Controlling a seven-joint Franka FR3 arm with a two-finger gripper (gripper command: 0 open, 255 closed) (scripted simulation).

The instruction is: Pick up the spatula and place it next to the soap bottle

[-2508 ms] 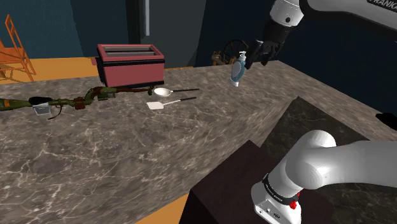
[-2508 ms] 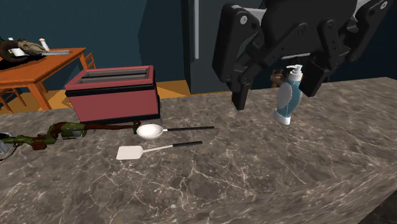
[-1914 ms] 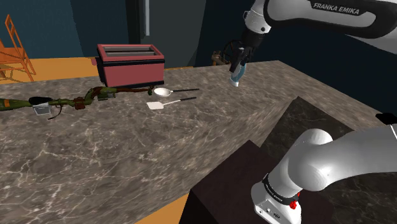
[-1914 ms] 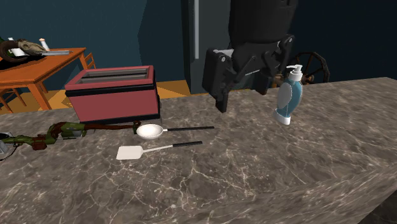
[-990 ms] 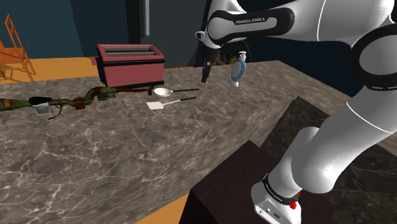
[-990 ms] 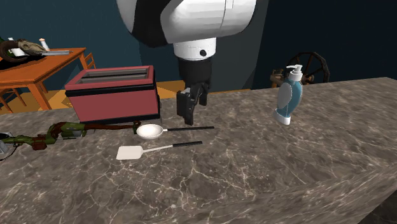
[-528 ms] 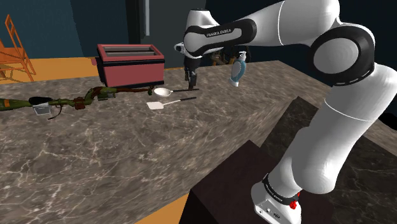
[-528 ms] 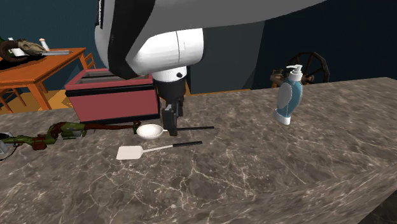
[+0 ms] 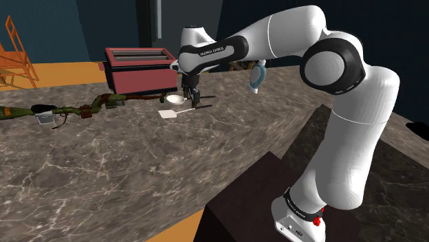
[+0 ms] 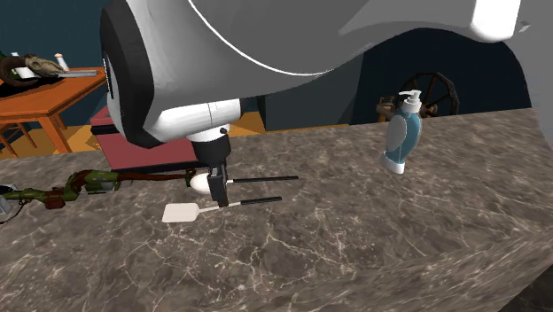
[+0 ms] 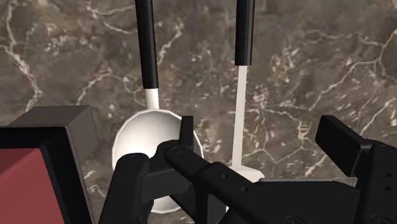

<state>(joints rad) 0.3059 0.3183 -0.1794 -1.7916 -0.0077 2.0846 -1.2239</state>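
Note:
The white spatula (image 9: 170, 113) with a black handle lies flat on the marble counter, its blade (image 10: 181, 213) toward the second exterior view's left. My gripper (image 9: 190, 102) hangs low over its shaft (image 11: 240, 108), beside the ladle, fingers open and clasping nothing. In the second exterior view the gripper (image 10: 221, 197) is just above the shaft. In the wrist view the shaft runs between my parted fingers (image 11: 254, 137). The blue soap bottle (image 9: 256, 77) with a white pump stands upright well off to the shoulder view's right (image 10: 401, 137).
A white ladle (image 9: 177, 99) lies parallel to the spatula, right behind it (image 11: 149, 143). A red toaster (image 9: 141, 72) stands behind them. A rifle-like object (image 9: 75, 109) lies to the shoulder view's left. Bare counter (image 10: 354, 222) stretches between spatula and bottle. The dark stand (image 9: 254, 199) is at lower right.
The arm has swung away from the soap bottle toward the shoulder view's left and come down over the spatula and ladle. Spatula, ladle and bottle have not moved.

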